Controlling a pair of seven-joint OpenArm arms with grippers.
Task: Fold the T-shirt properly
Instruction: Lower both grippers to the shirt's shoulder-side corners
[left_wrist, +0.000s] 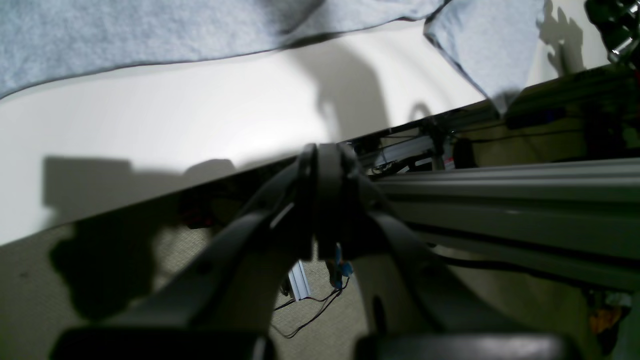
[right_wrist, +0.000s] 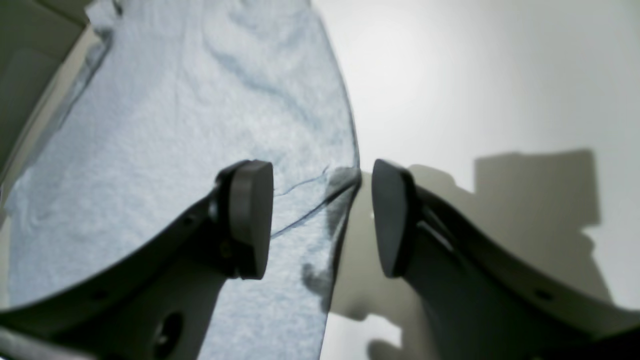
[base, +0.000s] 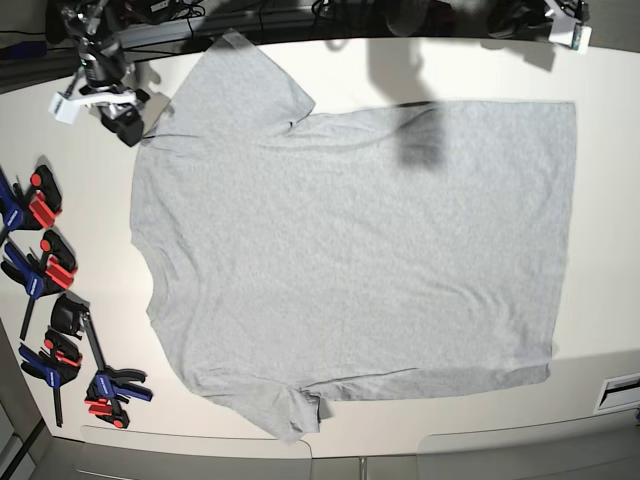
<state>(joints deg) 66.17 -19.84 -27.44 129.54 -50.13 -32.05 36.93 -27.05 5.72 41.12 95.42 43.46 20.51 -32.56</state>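
White table, wide and flat, dark frame rails along its far edge; T-shirt spread flat across the middle, plain grey side up, neck end toward the view's left, hem running straight down the right; one sleeve reaching to the far table edge, the other sleeve near the front edge; bare strips of table remain along the front, the right, and the far side beyond the hem. Clamps, blue and red, lying in a row on the left margin, apart from the cloth. Right gripper over the shirt's edge, fingers part open, nothing between them; cloth edge passes below the gap. Left gripper at the far table edge, off the shirt, fingers pressed together, empty.
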